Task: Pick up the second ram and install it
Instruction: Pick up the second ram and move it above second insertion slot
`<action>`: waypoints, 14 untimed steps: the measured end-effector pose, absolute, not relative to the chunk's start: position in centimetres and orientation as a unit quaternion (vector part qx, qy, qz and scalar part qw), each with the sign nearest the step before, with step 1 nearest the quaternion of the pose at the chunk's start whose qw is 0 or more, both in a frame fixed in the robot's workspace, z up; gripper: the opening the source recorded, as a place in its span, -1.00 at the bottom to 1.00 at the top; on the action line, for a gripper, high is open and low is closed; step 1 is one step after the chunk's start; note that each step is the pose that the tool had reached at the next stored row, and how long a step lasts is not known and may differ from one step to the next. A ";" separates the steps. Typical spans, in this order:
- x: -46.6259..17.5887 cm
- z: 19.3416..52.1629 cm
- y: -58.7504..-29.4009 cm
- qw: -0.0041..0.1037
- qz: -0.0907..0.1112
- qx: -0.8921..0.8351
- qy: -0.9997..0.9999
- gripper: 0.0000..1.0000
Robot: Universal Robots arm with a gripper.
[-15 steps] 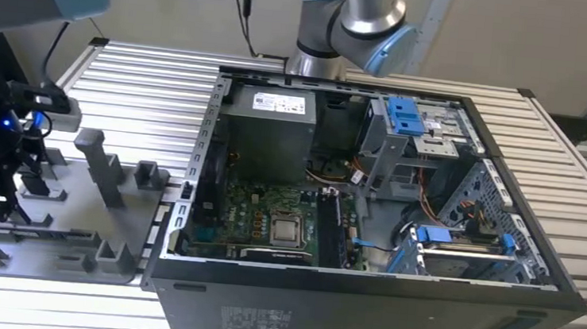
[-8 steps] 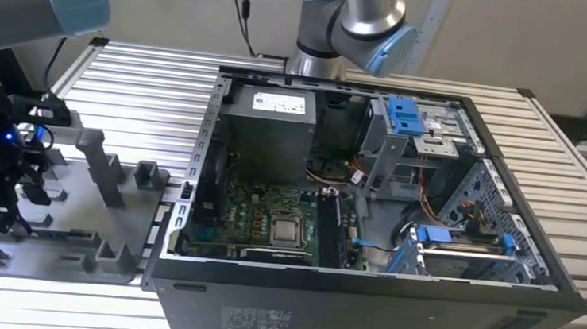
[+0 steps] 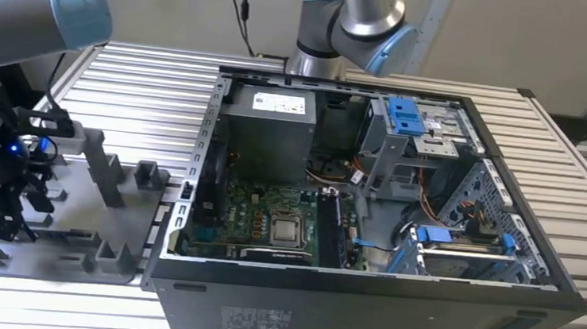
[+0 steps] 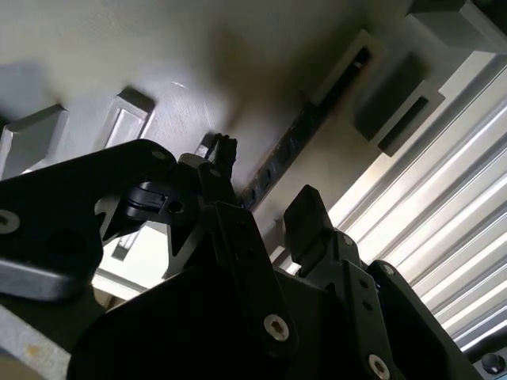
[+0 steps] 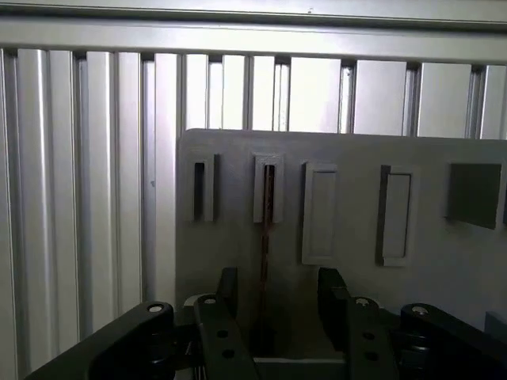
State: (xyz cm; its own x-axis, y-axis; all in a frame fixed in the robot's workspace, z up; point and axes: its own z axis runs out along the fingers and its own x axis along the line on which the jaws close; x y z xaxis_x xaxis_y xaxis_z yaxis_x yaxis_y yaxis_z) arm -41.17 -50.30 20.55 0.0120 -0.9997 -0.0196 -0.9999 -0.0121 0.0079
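Gripper (image 5: 277, 277) (9 o'clock of black PC case (image 3: 365, 318), exterior view): fingers (image 5: 228, 289) apart, straddling thin dark-green second ram (image 5: 268, 206), long axis along gap.

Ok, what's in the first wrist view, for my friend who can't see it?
The gripper hangs open over a grey fixture plate, one finger on each side of the second ram, a thin dark stick standing on edge in a slot. A ribbed metal table lies beyond.
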 end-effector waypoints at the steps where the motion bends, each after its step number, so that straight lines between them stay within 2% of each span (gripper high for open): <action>1: -41.2 20.4 -50.3 0.004 0.010 -0.711 0.703 0.07; 14: -41.2 19.6 -50.5 0.004 0.009 -0.711 0.703 0.04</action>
State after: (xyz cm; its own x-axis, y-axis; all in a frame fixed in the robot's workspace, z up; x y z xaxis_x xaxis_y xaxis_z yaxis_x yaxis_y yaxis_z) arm -41.18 -50.48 19.55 0.0119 -0.9997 -0.0196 -0.9999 -0.0120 0.0072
